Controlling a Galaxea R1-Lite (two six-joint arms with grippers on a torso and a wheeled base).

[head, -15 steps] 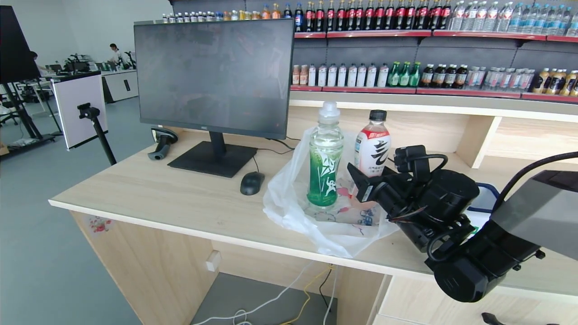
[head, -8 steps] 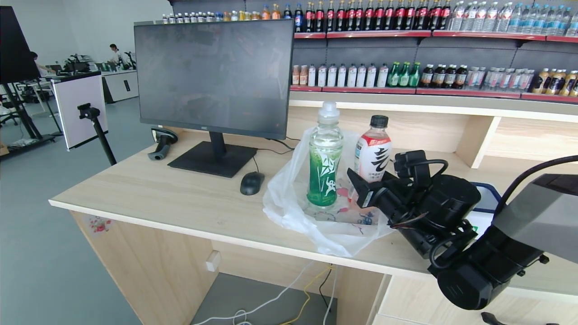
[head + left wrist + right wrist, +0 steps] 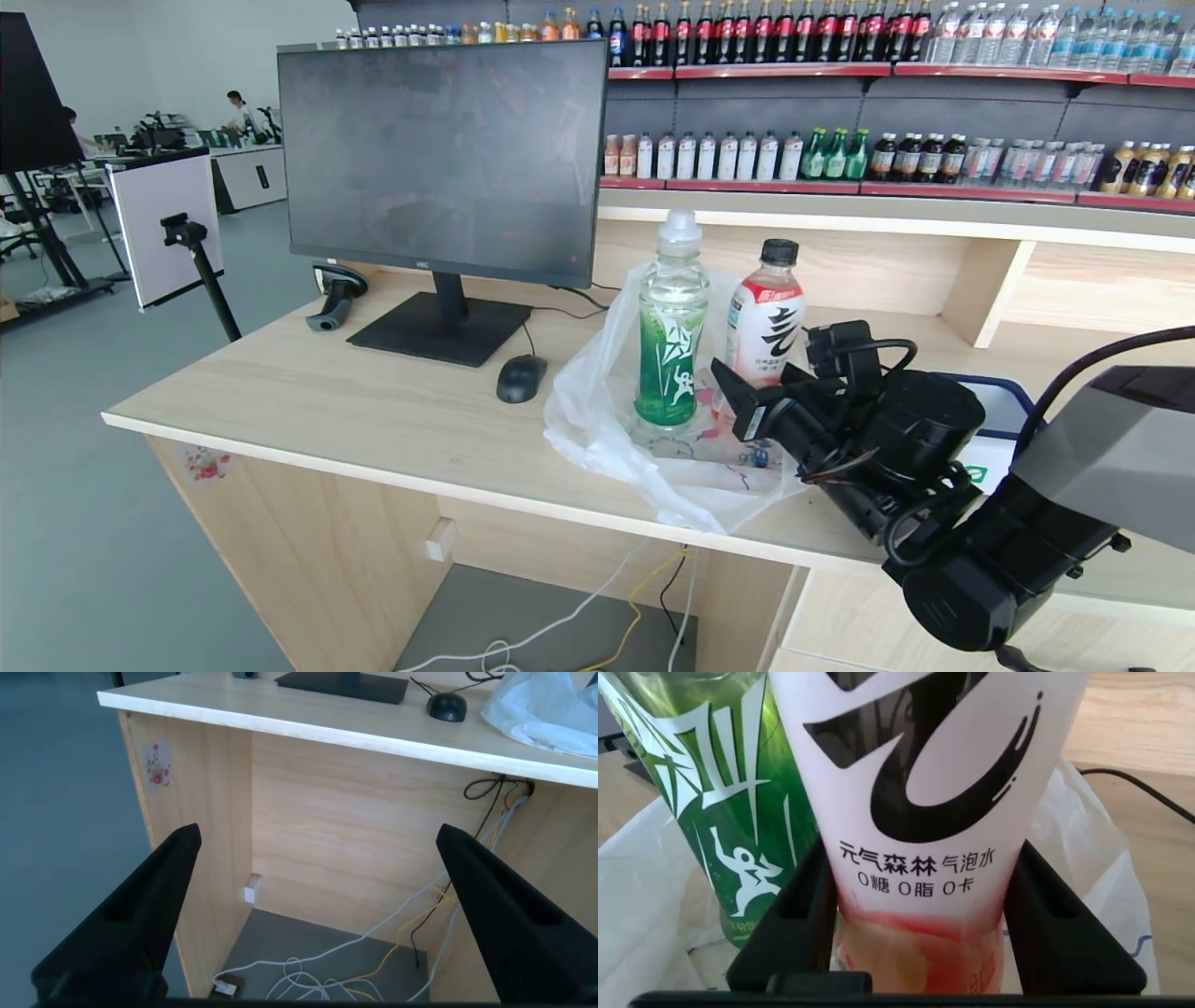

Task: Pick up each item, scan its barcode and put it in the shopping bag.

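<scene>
Right claw (image 3: pixel 920 929), clamped on the white bottle (image 3: pixel 766 327), holds it over the shopping bag (image 3: pixel 597 411), leaned slightly closer than before to the green bottle (image 3: pixel 670 345) just beside it, with open table (image 3: pixel 373 401) past the mouse (image 3: pixel 520 378).

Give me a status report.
Right gripper shut on white bottle, at shopping bag. Left gripper open, low before the counter. Green bottle close alongside, inside bag.

White bottle (image 3: pixel 767 327) base hidden behind right hand (image 3: pixel 747 403); seemingly inside bag (image 3: pixel 597 420).
</scene>
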